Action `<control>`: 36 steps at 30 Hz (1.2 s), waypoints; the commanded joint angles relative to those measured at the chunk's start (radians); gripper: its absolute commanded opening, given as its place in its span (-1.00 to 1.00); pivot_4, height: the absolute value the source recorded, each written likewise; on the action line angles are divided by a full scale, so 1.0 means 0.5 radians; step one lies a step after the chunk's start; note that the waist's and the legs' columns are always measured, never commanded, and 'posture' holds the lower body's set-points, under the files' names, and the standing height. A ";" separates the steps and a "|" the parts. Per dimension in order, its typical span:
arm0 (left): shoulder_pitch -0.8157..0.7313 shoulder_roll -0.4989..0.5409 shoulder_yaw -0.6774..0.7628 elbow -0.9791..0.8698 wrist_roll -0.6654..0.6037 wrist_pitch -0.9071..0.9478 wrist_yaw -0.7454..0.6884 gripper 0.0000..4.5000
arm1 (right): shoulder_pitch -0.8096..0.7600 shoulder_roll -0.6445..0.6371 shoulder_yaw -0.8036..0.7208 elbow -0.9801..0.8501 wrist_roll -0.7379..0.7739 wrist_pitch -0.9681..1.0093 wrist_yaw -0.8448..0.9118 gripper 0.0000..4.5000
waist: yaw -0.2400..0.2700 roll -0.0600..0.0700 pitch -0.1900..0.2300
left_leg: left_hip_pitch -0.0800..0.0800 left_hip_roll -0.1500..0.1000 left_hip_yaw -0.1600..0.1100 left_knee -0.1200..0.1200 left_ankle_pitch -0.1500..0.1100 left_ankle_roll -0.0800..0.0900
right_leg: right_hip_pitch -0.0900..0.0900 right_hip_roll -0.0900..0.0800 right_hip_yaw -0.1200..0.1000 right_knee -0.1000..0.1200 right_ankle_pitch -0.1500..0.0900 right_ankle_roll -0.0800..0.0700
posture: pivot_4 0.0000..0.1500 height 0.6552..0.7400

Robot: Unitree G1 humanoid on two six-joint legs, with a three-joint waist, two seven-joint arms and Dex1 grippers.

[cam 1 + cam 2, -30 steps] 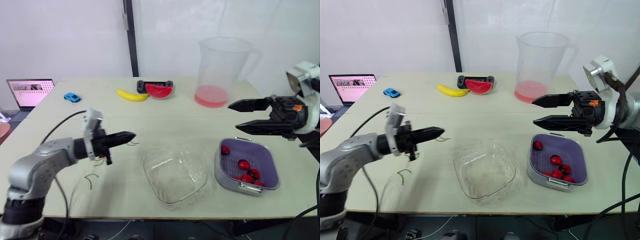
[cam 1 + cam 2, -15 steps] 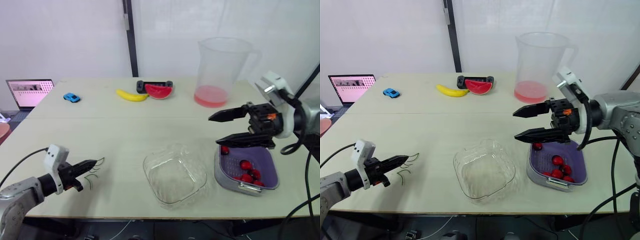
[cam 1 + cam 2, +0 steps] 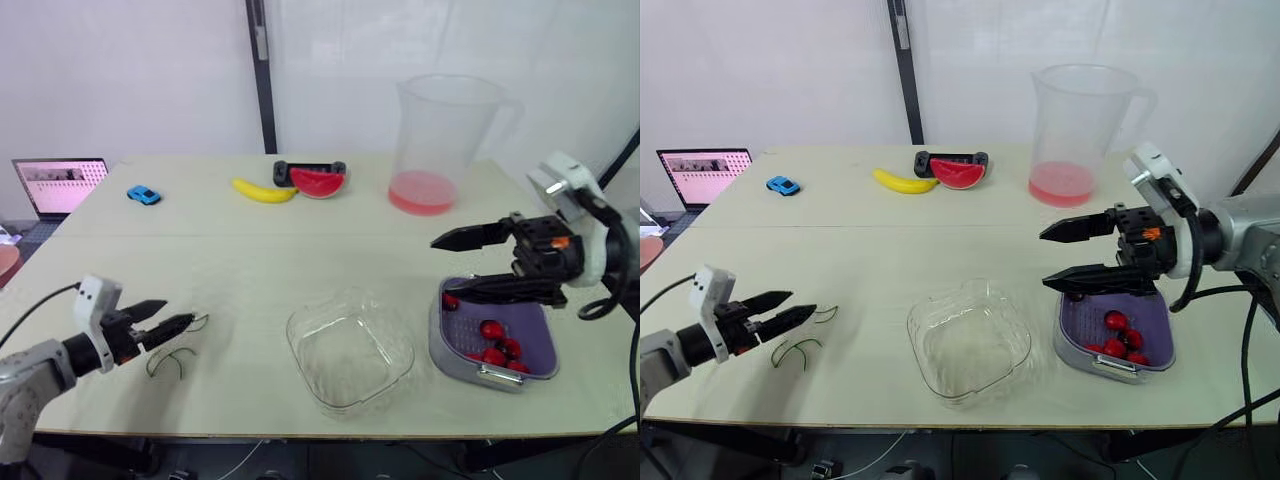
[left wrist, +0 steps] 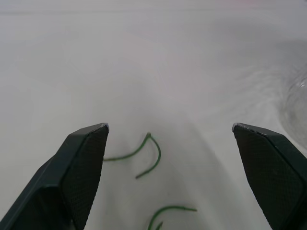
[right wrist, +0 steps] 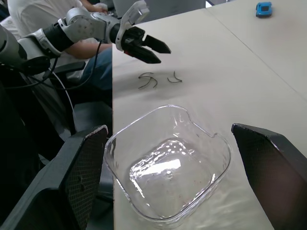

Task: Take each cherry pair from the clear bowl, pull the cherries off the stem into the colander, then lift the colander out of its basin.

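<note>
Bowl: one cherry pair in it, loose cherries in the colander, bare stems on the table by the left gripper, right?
No: the bowl is empty, as the right wrist view shows. Loose cherries are in the colander and bare stems lie on the table by the left gripper.

Place: a robot test lab, not a home.
Walls [image 3: 130,70]: plain white and bare, behind a pale tabletop [image 3: 300,250].
Props: toy car [image 3: 144,194], banana [image 3: 264,190] and watermelon slice [image 3: 318,181], all well beyond the left end effector [image 3: 172,312].
Laptop [image 3: 62,184]: open, far beyond that end effector.
Person [image 5: 26,17]: seated behind that arm.
</note>
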 commanded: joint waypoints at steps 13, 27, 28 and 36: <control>-1.426 0.299 -0.763 -0.140 -0.192 0.254 -0.670 0.98 | 0.907 -0.205 -1.041 -0.255 -0.162 0.218 -0.107 1.00 | -0.007 0.000 0.000 | 0.000 -0.006 0.002 0.001 -0.001 0.002 | 0.004 0.003 -0.002 -0.002 0.000 0.001 | 1.00 1.00; -1.673 -0.126 -1.048 -0.071 -0.225 0.331 -0.814 0.98 | 2.319 0.181 -2.430 -0.775 -0.712 0.332 0.132 1.00 | -0.002 -0.002 0.001 | 0.006 -0.005 0.005 0.002 -0.002 0.003 | 0.015 0.006 -0.002 -0.005 0.000 0.001 | 1.00 1.00; -1.668 -0.147 -1.045 -0.091 -0.237 0.333 -0.812 0.98 | 2.407 0.216 -2.509 -0.814 -0.730 0.333 0.154 1.00 | -0.003 -0.002 0.001 | 0.007 -0.005 0.004 0.002 -0.002 0.003 | 0.015 0.006 -0.002 -0.005 0.000 0.001 | 1.00 1.00; -1.630 -0.234 -0.977 -0.287 -0.387 0.438 -0.684 0.98 | 2.669 0.462 -2.752 -1.249 -0.659 0.437 0.024 1.00 | -0.003 -0.003 0.001 | 0.013 -0.003 0.001 0.001 -0.002 0.004 | 0.022 0.006 -0.002 -0.009 0.000 0.001 | 1.00 1.00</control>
